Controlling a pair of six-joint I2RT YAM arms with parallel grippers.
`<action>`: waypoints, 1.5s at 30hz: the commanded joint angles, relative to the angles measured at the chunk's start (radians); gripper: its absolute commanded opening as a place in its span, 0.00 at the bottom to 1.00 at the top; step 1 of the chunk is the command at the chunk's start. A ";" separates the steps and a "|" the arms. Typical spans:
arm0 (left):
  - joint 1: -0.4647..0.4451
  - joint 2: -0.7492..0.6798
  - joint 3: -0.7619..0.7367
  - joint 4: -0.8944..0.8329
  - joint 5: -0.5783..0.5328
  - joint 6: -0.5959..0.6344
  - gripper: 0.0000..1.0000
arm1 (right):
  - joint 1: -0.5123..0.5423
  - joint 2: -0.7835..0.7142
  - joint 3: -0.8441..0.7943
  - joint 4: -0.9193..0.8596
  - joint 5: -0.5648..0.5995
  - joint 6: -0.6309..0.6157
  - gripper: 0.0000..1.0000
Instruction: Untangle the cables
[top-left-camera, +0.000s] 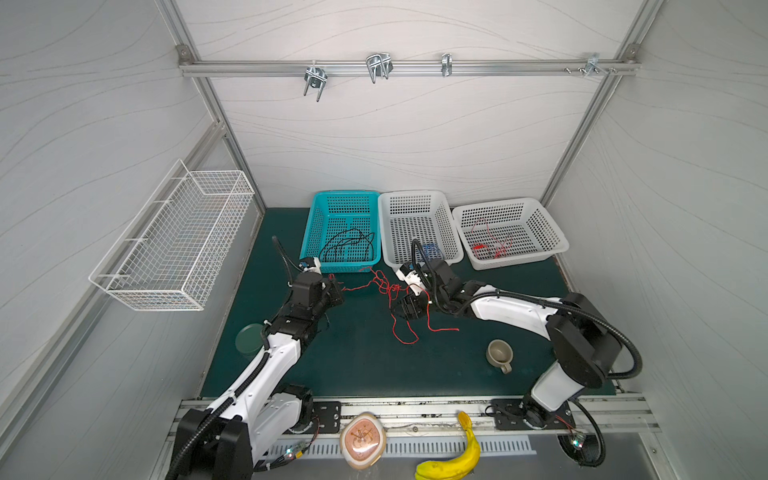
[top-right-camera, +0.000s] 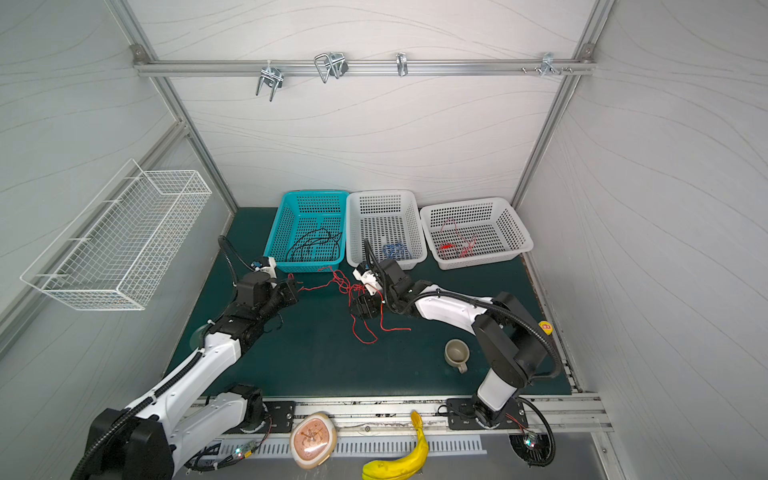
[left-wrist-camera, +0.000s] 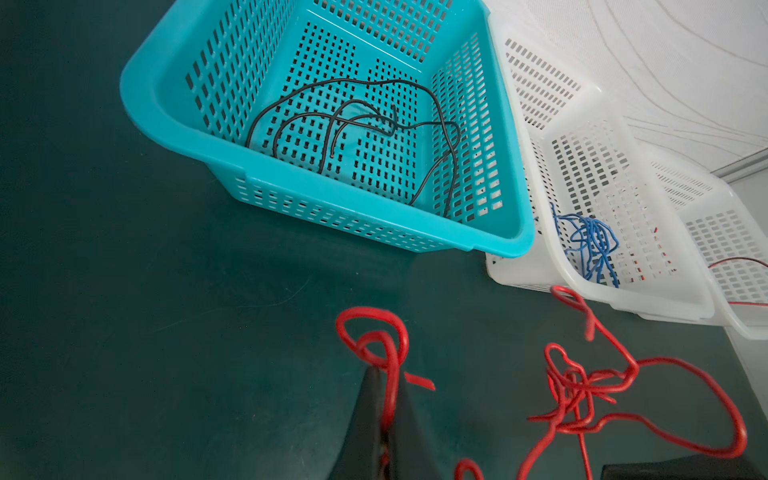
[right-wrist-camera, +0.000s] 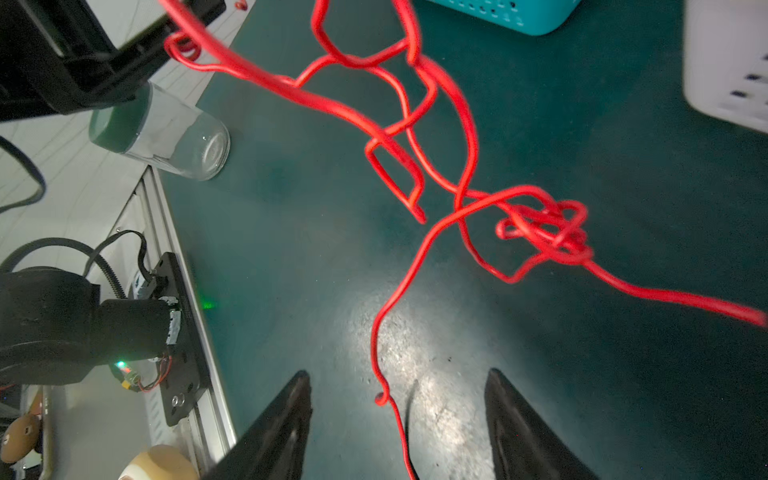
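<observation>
Over the mat (top-left-camera: 353, 365) btw arms, red cables (top-left-camera: 388, 289) hang in a knotted bunch: left gripper (left-wrist-camera: 384, 380) fingers pinch a strand, right gripper (right-wrist-camera: 398, 374) fingers spread, loose end between them. Black cables (top-left-camera: 349, 245) sit in teal basket (top-left-camera: 345, 193), blue cables (top-right-camera: 395, 250) in mid white basket (top-left-camera: 415, 193), few red strands (top-left-camera: 490, 247) in right white basket (top-left-camera: 498, 216); IMO only this knot left.

Tangled red cables (top-left-camera: 384, 286) stretch between left arm (top-left-camera: 282, 353) and right arm (top-left-camera: 511, 309), seemingly partly raised off the green mat (top-left-camera: 353, 365).
</observation>
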 joint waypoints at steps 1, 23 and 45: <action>-0.007 -0.001 0.025 0.010 -0.027 -0.020 0.00 | 0.042 0.052 0.059 0.047 0.079 0.029 0.64; -0.006 0.025 0.079 -0.145 -0.307 -0.045 0.00 | 0.018 -0.007 -0.003 -0.083 0.235 -0.001 0.00; 0.054 0.021 0.095 -0.239 -0.369 -0.059 0.00 | -0.393 -0.590 -0.214 -0.292 0.345 -0.043 0.00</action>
